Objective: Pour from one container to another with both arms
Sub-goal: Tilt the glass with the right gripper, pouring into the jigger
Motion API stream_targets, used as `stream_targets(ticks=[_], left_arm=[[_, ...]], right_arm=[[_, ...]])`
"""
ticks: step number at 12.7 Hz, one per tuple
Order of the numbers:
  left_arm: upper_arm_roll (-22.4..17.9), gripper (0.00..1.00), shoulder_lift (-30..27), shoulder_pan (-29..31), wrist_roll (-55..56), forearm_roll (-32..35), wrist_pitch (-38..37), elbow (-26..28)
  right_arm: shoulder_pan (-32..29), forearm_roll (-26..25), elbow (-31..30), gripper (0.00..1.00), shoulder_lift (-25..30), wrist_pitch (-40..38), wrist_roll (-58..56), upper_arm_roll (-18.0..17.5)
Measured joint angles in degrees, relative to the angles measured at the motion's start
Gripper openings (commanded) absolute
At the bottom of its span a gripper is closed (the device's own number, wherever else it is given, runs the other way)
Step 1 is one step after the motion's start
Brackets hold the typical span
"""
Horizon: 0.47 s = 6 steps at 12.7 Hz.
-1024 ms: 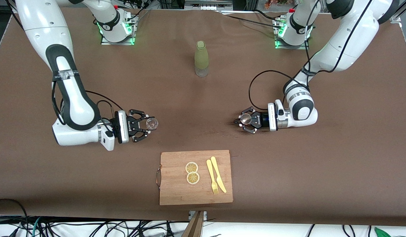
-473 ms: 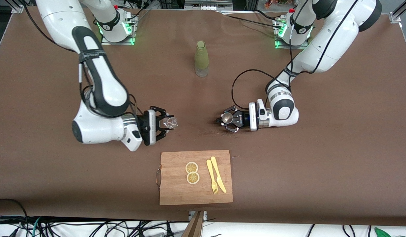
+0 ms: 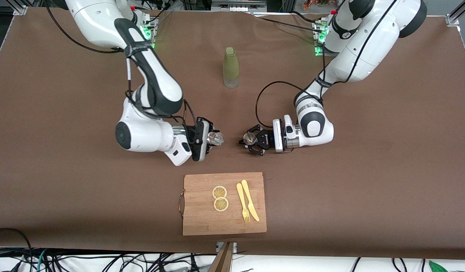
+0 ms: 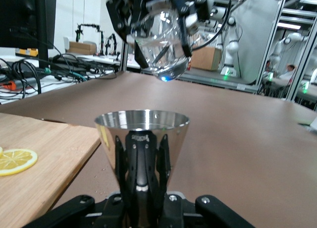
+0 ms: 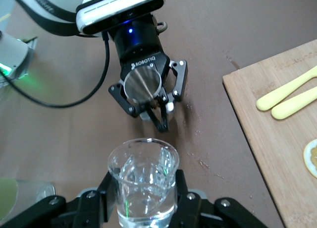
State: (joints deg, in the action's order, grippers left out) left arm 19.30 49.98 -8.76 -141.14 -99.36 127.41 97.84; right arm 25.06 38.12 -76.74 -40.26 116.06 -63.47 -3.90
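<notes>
My right gripper is shut on a clear glass, held above the table's middle. In the right wrist view the glass sits between the black fingers and seems to hold clear liquid. My left gripper is shut on a shiny metal cone-shaped cup, held low over the table and facing the glass across a small gap. In the left wrist view the metal cup stands upright in the gripper, with the tilted glass higher up and apart from it.
A green bottle stands on the brown table, farther from the front camera than both grippers. A wooden cutting board lies nearer, with two lemon slices and a yellow fork and knife on it.
Both arms have swung in toward the table's middle, so the glass and the metal cup are much closer together. The right wrist has rotated and the glass now tilts.
</notes>
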Motion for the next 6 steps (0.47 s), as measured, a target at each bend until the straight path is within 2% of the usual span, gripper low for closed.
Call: stream_targets(ticks=[2,6], left_arm=[[0.0,0.0,0.8,-1.3,0.0,0.0,2.1,-1.2],[0.0,0.0,2.4,-2.7,0.0,0.0,3.1,-3.2]], right_arm=[[1.5,-2.4,1.3,0.09,0.0,0.7,4.1,0.0],[2.8,-4.0,1.6,0.09,-0.5,3.4,6.3,0.1]])
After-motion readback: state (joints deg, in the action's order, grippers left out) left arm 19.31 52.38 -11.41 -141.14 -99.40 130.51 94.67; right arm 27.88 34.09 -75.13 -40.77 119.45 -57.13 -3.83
